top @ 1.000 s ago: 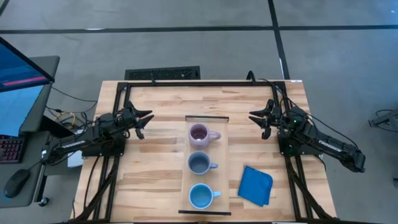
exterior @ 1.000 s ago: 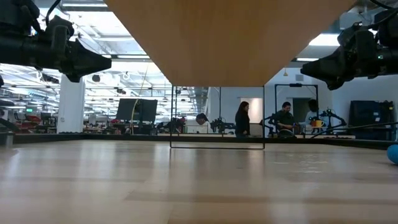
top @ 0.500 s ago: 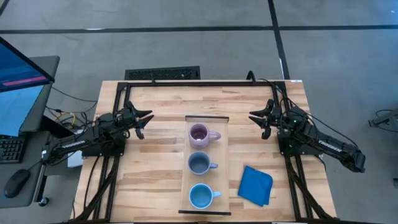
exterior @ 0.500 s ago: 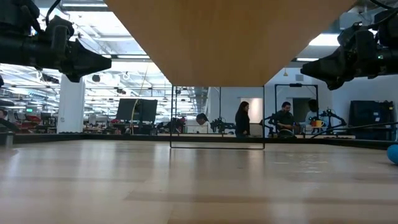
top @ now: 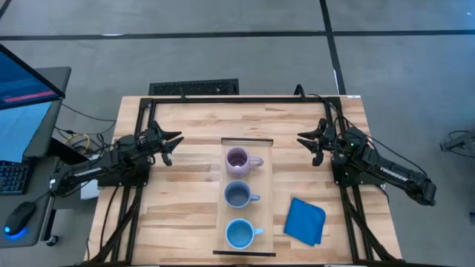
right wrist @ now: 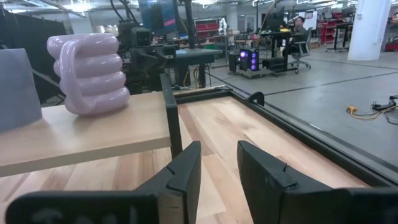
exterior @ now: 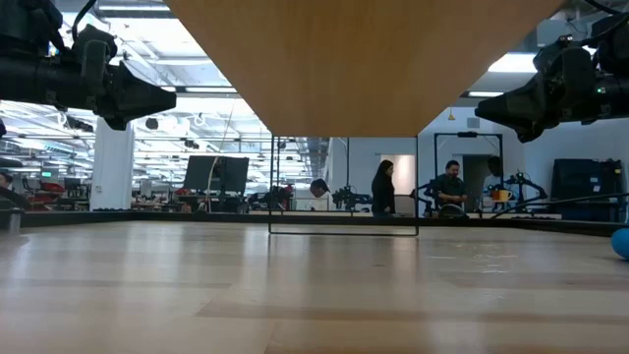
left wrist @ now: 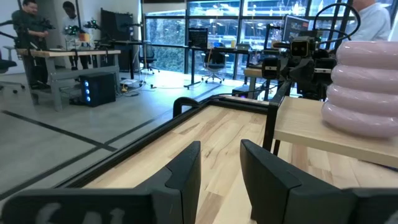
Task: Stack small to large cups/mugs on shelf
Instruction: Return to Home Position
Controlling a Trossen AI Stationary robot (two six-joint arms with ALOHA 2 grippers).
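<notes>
Three mugs stand in a row on the shelf (top: 263, 178), each on its base with its handle toward the table's right. The pale purple mug (top: 237, 159) is farthest, the grey-blue mug (top: 237, 195) is in the middle, and the bright light blue mug (top: 238, 233) is nearest. My left gripper (top: 172, 144) hovers left of the shelf's far end, level and open, with nothing between its fingers (left wrist: 186, 171). My right gripper (top: 306, 144) hovers right of the far end, also level, open and empty. Both wrist views show the purple mug (left wrist: 367, 87) (right wrist: 90, 74) on the raised board.
A flat blue cloth (top: 305, 220) lies on the planked table right of the shelf's near half. The shelf stands on thin dark legs (exterior: 344, 231). A dark frame rims the table (top: 245, 99). People and desks show in the room beyond.
</notes>
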